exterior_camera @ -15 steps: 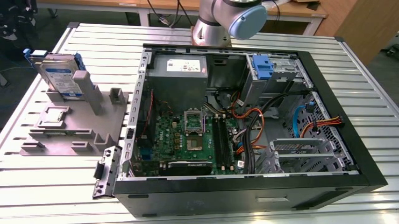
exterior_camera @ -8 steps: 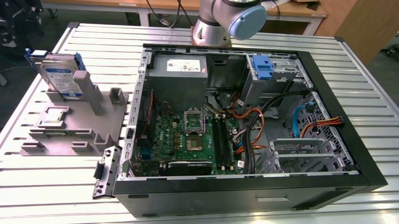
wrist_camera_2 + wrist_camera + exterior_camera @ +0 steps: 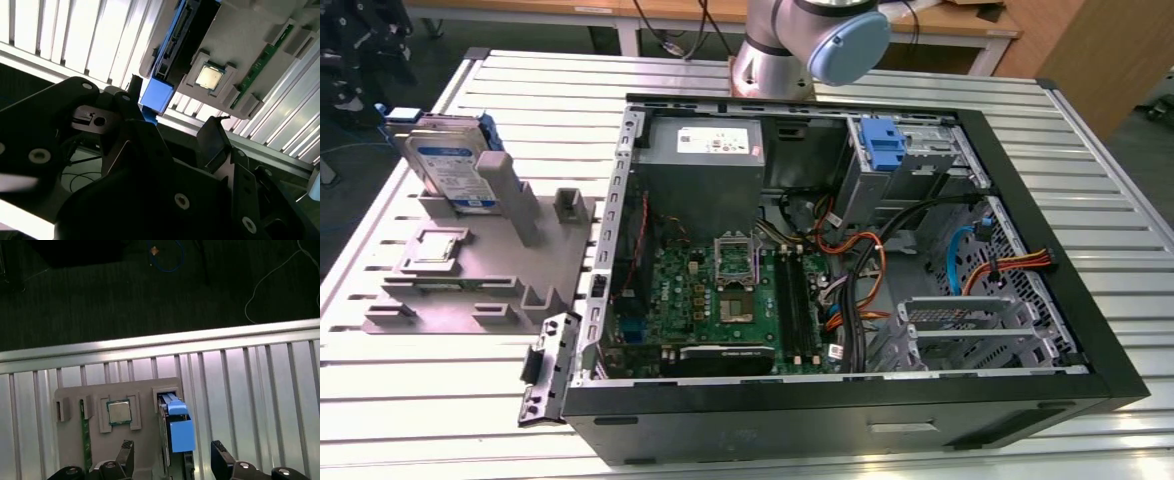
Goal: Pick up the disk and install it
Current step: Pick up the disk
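Overhead, the empty claw (image 3: 171,449) gapes wide over the upright disk (image 3: 181,432), processor chip (image 3: 119,411) alongside.

Counter (image 3: 414,400): holder (image 3: 467,290) toward the exterior view's left edge; open computer case (image 3: 1067,300) just beside it, toward the exterior view's right. Disk (image 3: 454,165) upright in a slot at the holder's far end. Processor chip (image 3: 438,245) flat in a recess in front of the disk. Arm base (image 3: 774,70) at the counter's far edge, behind the case.
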Available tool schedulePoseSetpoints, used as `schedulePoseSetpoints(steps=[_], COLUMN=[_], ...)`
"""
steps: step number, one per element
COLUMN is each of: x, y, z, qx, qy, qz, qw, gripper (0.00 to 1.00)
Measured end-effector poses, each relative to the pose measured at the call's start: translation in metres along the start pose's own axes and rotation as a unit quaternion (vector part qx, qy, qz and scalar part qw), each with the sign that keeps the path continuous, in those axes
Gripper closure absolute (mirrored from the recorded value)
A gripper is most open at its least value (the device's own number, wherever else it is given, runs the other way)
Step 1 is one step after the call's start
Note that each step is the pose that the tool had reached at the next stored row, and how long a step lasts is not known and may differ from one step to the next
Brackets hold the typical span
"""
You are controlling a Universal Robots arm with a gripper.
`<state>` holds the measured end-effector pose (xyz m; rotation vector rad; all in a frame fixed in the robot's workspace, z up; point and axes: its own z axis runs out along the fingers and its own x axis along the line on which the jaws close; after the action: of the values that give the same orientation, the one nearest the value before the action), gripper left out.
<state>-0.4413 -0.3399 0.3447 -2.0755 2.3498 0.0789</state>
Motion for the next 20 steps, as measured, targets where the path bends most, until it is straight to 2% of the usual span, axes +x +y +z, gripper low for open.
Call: schedulePoseSetpoints(steps=[4,9,15,20], x=[0.0007,-0.0036,-0.0042,-0.0039], y=[0.0053,0.0058,0.0065,0.0068], z=[0.0075,0.0154,0.0264,0.0345], qx=[0.0028,0.0029,0.0027,0.0018], qy=[-0.0004,-0.0002,0.0000,-0.0014], qz=[-0.002,-0.008,-0.014,-0.035], qw=[1.0000,1.0000,0.9999,0.9994], gripper=[0.29,0.29,0.29,0.29])
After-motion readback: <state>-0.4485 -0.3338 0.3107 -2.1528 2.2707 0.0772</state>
